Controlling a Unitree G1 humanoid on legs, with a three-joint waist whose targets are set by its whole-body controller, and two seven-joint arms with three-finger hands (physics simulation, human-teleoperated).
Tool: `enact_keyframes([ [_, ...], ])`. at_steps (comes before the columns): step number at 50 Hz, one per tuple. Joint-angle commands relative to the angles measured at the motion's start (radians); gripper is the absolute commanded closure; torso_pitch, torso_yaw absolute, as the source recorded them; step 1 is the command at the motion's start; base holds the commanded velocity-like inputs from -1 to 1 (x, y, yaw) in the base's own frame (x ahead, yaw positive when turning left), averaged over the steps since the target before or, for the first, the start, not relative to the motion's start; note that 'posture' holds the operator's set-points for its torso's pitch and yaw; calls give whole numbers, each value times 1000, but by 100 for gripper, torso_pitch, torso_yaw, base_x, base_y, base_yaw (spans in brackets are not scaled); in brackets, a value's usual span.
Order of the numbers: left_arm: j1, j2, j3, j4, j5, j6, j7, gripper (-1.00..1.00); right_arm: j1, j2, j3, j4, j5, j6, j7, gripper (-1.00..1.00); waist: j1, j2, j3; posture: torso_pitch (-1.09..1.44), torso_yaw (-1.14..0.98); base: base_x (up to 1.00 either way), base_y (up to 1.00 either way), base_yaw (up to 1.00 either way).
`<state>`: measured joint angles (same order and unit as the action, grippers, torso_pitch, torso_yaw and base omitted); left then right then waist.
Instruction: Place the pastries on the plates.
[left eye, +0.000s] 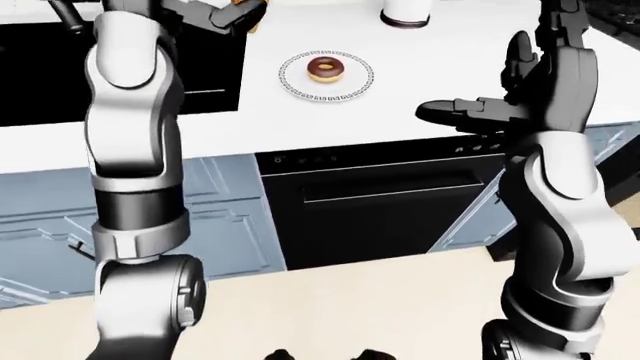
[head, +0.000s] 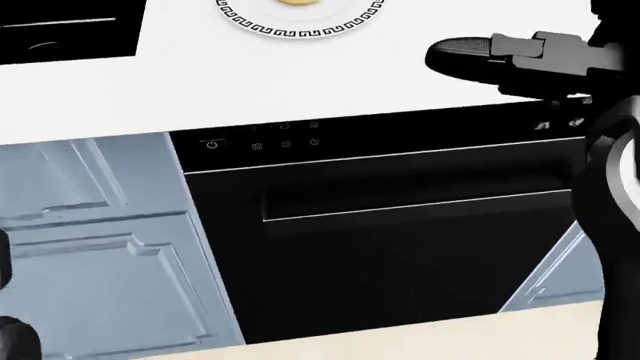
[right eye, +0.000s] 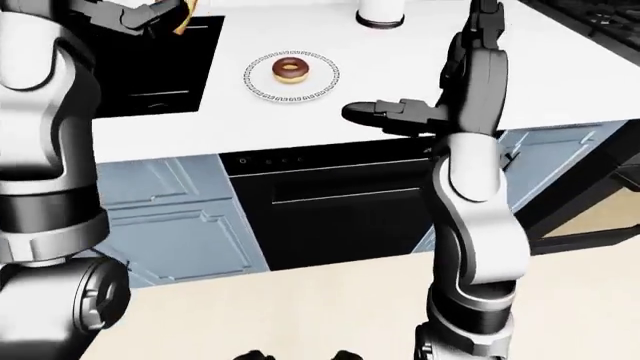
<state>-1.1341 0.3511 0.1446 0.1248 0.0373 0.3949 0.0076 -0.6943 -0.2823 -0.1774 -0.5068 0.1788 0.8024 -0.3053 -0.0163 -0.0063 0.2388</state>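
Donut (left eye: 325, 69) w/ choc icing already sits on patterned plate (left eye: 357, 87), right hand (left eye: 455, 112) released & empty just right of plate, left hand (left eye: 228, 15) clenched on tan pastry up-left of plate, so ≥1 left.

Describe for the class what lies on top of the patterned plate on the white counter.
A chocolate-glazed donut lies on the plate, inside its black key-pattern rim. The plate surface directly beneath the donut is covered.

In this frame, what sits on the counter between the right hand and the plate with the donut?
Nothing: in the right-eye view only bare white counter lies between the right hand and the plate holding the donut.
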Motion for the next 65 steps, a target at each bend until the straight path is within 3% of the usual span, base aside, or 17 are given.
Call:
enact_keyframes([
  [1,-10,12,9,-69,-11,33,2,100,-30,-3,-12,-20,-14,-73,23,-100,-1,0,-37,33,0,0,0,0],
  [13,223,16,37,-318,-45,90,8,100,62,38,4,-8,-12,-194,93,-100,19,-11,-46,33,0,0,0,0],
  [21,360,-30,43,-428,-57,98,17,100,117,63,11,-4,-44,-260,137,-100,22,-15,-83,33,0,0,28,0],
  [26,400,-37,50,-465,-68,106,21,100,130,70,12,-20,-47,-265,152,-100,5,42,-71,33,0,0,37,0],
  [28,400,-42,50,-462,-75,100,30,100,137,77,17,-21,-50,-273,157,-100,2,128,-94,33,0,0,38,0],
  [29,408,-46,43,-463,-74,94,29,100,139,81,19,-21,-49,-277,161,-100,4,75,-78,33,0,0,38,0],
  [39,409,-32,56,-512,-75,128,41,100,123,78,13,-17,-46,-270,161,-100,14,-16,-77,33,0,0,36,0],
  [42,399,-28,53,-529,-82,146,36,100,117,82,13,-16,-39,-275,158,-100,18,-65,-85,33,0,0,29,0],
  [43,402,-26,57,-526,-80,142,38,100,119,83,16,-16,-40,-277,158,-100,7,-30,-82,33,0,0,20,0],
  [46,408,-24,61,-528,-83,142,36,100,126,83,12,-14,-39,-288,161,-100,22,-40,-87,33,0,0,12,6],
  [50,409,-20,61,-522,-79,136,36,100,118,85,12,-15,-33,-290,157,-100,12,46,-58,33,0,0,0,39],
  [52,410,-17,68,-522,-84,136,36,100,118,80,11,-11,-35,-289,154,-100,7,124,-81,33,0,0,0,63],
  [53,412,-17,66,-521,-82,133,37,100,117,78,12,-15,-35,-288,154,-100,18,83,-72,33,0,0,0,62],
  [55,416,-19,65,-522,-81,130,39,100,118,75,14,-17,-39,-283,155,-100,24,84,-82,33,0,0,0,62],
  [62,427,-13,70,-532,-82,132,34,100,112,66,20,-10,-71,-261,154,-100,5,5,-69,33,0,0,4,55],
  [64,425,-13,72,-528,-86,127,34,100,99,85,-1,-35,-19,-256,159,-100,1,-67,-71,33,0,0,31,0],
  [65,424,-12,73,-527,-87,126,35,100,101,70,10,-32,-38,-250,152,-100,-9,-123,-84,33,0,0,45,0],
])
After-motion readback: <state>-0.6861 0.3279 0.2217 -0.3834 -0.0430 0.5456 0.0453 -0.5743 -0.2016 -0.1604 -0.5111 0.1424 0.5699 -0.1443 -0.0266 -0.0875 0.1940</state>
